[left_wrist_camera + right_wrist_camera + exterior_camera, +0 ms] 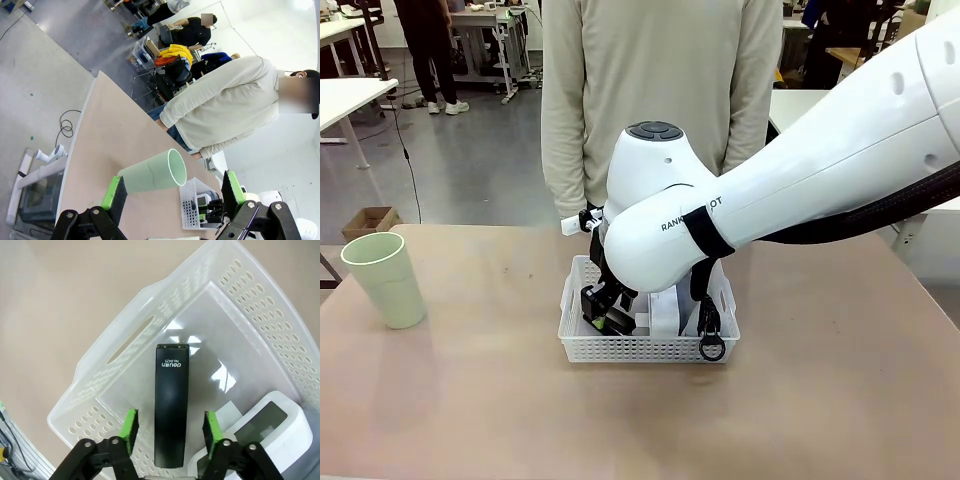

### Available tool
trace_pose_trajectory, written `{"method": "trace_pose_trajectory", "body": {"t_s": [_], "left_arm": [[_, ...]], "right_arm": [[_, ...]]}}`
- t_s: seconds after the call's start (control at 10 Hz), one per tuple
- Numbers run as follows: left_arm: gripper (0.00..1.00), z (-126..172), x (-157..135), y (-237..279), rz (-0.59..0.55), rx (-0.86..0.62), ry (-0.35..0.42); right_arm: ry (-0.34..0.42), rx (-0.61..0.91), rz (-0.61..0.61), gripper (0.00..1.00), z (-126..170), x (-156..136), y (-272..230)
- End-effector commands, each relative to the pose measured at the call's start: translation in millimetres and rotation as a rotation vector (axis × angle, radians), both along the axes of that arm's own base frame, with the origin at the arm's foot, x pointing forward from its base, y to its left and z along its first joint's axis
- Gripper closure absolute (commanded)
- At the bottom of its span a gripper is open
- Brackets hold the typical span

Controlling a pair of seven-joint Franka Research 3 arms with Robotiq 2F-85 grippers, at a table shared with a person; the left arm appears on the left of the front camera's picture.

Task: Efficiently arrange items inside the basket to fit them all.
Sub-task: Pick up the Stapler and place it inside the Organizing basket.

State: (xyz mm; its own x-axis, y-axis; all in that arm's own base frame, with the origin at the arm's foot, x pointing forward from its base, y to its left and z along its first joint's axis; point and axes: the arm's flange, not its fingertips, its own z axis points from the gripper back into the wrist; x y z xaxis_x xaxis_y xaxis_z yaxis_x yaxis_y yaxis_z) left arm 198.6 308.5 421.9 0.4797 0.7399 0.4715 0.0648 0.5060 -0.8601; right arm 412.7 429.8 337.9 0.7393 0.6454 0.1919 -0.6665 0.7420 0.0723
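The black stapler (171,405) lies flat on the floor of the basket (235,285), beside the wall with the cut-out handle. The right fingers (131,425) are held open astride it: 1 green pad is seen on each side, with a clear gap between each pad and the stapler, so nothing is gripped. Its long axis runs straight away from the wrist, parallel to the fingers. The white box (272,427) is lodged just beside the stapler, toward the opposite wall.

The pale green cup (385,278) stands upright on the desk (820,400), well apart from the basket and on the robot's left. It is framed between the left fingers (114,192), which are spread wide and empty, short of the cup. The left arm is judged the nearer of the 2, since the right arm is stretched across the middle into the basket.

The cup is judged to be the next item. It lies ahead of the left fingers, with its long axis square to the desk, so a side grasp across its wall is suggested. A person (660,80) stands at the far edge, behind the basket.
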Motion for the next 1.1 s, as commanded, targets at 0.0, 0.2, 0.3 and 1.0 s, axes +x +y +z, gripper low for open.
{"method": "trace_pose_trajectory", "body": {"t_s": [0.0, 0.2, 0.3, 1.0], "left_arm": [[0.0, -2.6, 0.7, -2.6, 0.004, 0.005, -0.039], [0.0, -2.6, 0.7, -2.6, 0.004, 0.005, -0.039], [0.0, -2.6, 0.7, -2.6, 0.004, 0.005, -0.039], [0.0, -2.6, 0.7, -2.6, 0.004, 0.005, -0.039]], "right_arm": [[-0.024, 0.006, -0.015, 0.0, -4.4, -3.7, -0.9], [-0.029, 0.011, -0.02, 0.0, -3.5, -4.0, -2.1], [-0.039, 0.01, -0.026, 0.0, -1.1, -5.3, -5.4], [0.271, 0.597, -0.135, 0.0, 134.8, -86.0, -298.1]]}}
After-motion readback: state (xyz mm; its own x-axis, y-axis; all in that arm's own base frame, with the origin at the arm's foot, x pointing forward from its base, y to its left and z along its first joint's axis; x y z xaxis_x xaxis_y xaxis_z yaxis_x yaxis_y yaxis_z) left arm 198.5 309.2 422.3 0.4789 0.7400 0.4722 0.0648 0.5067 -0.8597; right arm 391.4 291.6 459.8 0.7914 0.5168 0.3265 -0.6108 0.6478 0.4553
